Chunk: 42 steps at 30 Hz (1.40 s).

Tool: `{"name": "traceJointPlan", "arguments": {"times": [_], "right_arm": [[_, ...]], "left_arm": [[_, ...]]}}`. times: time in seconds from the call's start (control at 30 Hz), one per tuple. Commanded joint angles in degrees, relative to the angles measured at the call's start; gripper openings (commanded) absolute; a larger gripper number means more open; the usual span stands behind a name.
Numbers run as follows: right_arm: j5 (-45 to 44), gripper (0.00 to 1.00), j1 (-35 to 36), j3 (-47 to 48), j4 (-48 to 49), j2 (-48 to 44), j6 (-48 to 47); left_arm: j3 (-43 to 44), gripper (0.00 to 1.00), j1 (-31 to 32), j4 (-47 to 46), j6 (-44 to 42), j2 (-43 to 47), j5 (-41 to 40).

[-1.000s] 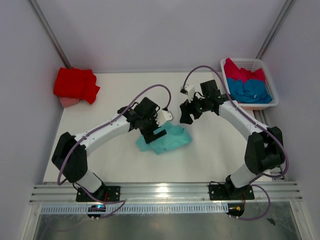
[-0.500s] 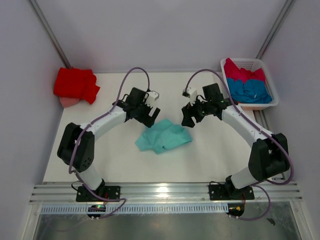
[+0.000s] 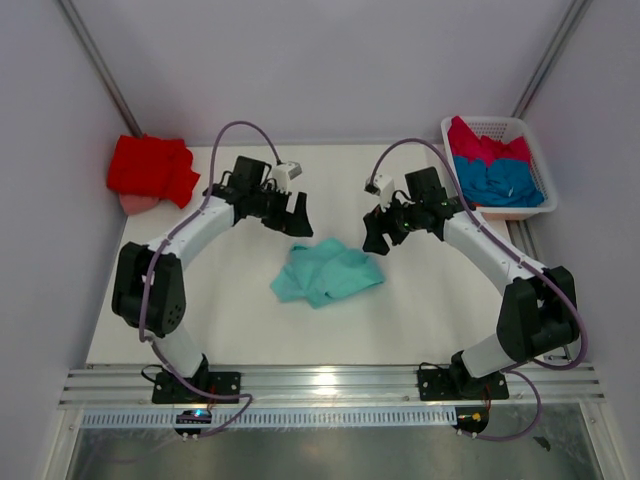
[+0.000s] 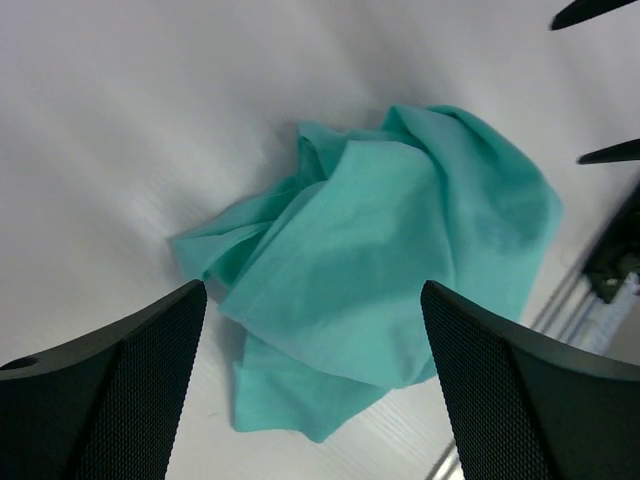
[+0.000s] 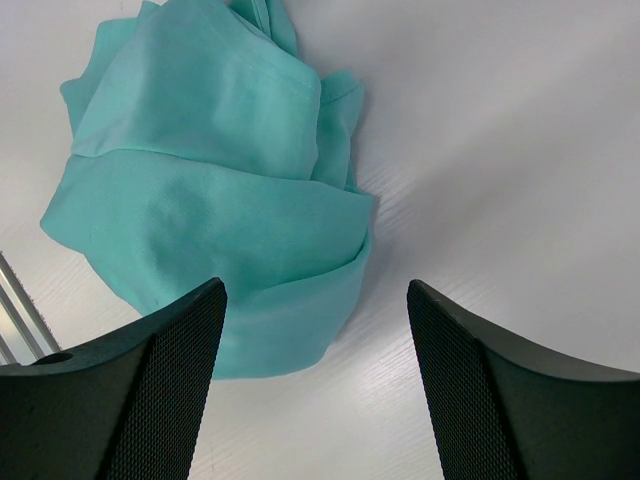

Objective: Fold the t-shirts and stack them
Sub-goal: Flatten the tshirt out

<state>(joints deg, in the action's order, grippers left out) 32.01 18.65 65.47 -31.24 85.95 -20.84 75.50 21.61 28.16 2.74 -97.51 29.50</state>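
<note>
The mint-teal t-shirt (image 3: 327, 273) lies crumpled in a loose heap near the middle of the white bench (image 3: 220, 300), with folds and an edge bunched up on its far side. Nothing is touching it. Both wrist views look down on it from above, with bare bench all round the cloth.

The left gripper (image 3: 298, 215) hangs over the bench just beyond the heap's far left side, clear of the cloth. Its fingers (image 4: 120, 390) stand wide apart, and only the shirt far below shows between them. The right gripper (image 3: 373, 236) hovers just past the heap's far right corner, also off the cloth. Its fingers (image 5: 140, 390) are spread too and grasp nothing. The two grippers face each other across the far side of the shirt, well apart.

The bright red t-shirt (image 3: 150, 168) sits bunched in the far left corner of the bench, against the wall. A pale pink patch (image 3: 137, 204) shows under its near edge; I cannot tell what that is.

At the far right corner stands a white slatted basket (image 3: 484, 122). Inside it, the crimson-pink t-shirt (image 3: 485, 145) fills the far end and the blue t-shirt (image 3: 505, 182) the near end, both rumpled and touching one another.
</note>
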Motion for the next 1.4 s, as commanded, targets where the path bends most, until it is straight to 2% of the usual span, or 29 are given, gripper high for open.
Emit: {"name": "traceJointPlan", "arguments": {"times": [0.0, 0.03, 0.1, 0.27, 0.57, 1.0, 1.37], "right_arm": [[-0.1, 0.77, 0.1, -0.4, 1.8, -0.9, 0.1], [-0.1, 0.77, 0.1, -0.6, 1.9, -0.9, 0.2], [-0.1, 0.77, 0.1, -0.6, 1.9, -0.8, 0.2], [0.0, 0.77, 0.1, -0.5, 2.1, -0.7, 0.3], [0.2, 0.77, 0.1, -0.5, 2.2, -0.2, 0.3], [0.1, 0.77, 0.1, -0.6, 2.1, 0.2, 0.0], [0.0, 0.77, 0.1, -0.7, 2.2, 0.4, 0.2]], "left_arm": [[1.4, 0.89, -4.9, -0.6, 8.1, -2.9, 19.7], [0.8, 0.88, -6.6, -1.8, 9.5, -3.8, 22.5], [0.2, 0.87, -7.4, -1.2, 9.0, -3.9, 22.7], [-3.3, 0.88, -7.7, 1.5, 5.8, -1.8, 22.8], [-8.7, 0.88, -8.8, 3.1, 3.4, -3.0, 28.7], [-9.7, 0.86, -8.8, 2.8, -1.8, -7.9, 27.8], [-9.5, 0.85, -8.8, -2.8, -1.5, -11.7, 28.0]]}}
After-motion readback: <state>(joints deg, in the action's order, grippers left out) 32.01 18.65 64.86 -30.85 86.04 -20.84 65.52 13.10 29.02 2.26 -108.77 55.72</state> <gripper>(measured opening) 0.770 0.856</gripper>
